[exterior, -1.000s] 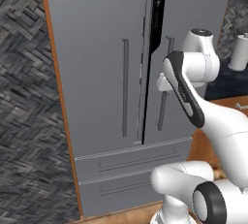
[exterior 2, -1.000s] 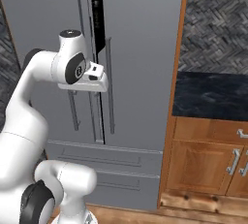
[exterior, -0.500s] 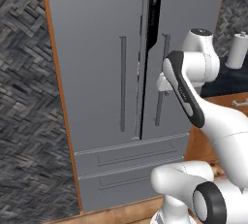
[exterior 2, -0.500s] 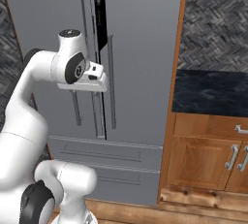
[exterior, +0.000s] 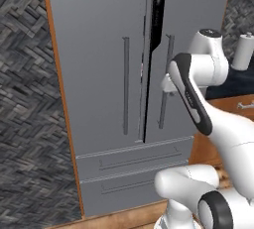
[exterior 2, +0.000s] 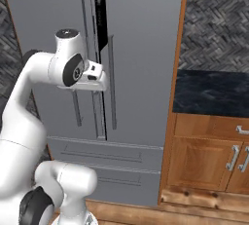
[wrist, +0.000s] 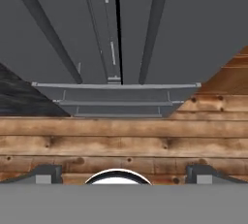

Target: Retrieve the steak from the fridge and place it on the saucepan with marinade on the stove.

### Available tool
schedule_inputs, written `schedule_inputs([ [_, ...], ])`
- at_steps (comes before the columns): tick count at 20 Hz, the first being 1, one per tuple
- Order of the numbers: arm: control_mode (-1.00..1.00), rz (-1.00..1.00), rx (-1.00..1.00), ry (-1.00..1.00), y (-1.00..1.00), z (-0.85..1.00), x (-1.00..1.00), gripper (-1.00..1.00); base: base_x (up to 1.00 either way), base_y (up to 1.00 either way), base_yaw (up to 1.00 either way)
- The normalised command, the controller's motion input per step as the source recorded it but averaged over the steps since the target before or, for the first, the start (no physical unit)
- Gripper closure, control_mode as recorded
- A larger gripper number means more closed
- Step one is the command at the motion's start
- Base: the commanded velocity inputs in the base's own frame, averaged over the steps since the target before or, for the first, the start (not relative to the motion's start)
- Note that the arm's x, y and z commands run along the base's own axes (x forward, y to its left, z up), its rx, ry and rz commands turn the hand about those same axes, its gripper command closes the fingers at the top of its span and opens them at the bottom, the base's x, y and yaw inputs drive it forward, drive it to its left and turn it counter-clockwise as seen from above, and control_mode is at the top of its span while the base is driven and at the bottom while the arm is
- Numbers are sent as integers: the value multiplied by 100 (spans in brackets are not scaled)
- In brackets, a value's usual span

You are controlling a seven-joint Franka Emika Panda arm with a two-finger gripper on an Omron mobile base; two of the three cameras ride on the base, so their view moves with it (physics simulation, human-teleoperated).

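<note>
The fridge (exterior: 99, 74) is the tall grey two-door cabinet straight ahead, also in the right base view (exterior 2: 141, 48). A dark gap (exterior: 158, 10) shows between its doors near the top. My gripper (exterior: 166, 86) hangs close in front of the door seam, by the right door's bar handle (exterior: 166, 84), and points downward. In the hand view the gripper (wrist: 124, 175) is open, its fingertips (wrist: 48, 173) set wide apart with nothing between them. The two handles (wrist: 155, 24) run up the fridge front (wrist: 193, 24). The steak is hidden; the saucepan and the stove are out of view.
Two fridge drawers (exterior: 134, 161) sit below the doors. A wooden cabinet (exterior 2: 204, 160) with a dark stone counter (exterior 2: 209, 92) stands right of the fridge. A herringbone stone wall (exterior: 25, 99) flanks its left. Wooden floor (wrist: 121, 136) lies beneath the hand.
The whole picture has shifted a little, so the camera moved. The arm keeps its pose at the door seam, and the dark gap between the doors looks about as wide as before.
</note>
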Motion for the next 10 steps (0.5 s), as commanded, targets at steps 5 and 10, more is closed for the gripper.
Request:
schedule_inputs([
  [5, -100, 3, 0, -47, -2, 4, -40, -100, 0, 0, 0],
  [10, -100, 6, 0, -47, -1, 0, -19, -100, 0, 0, 0],
])
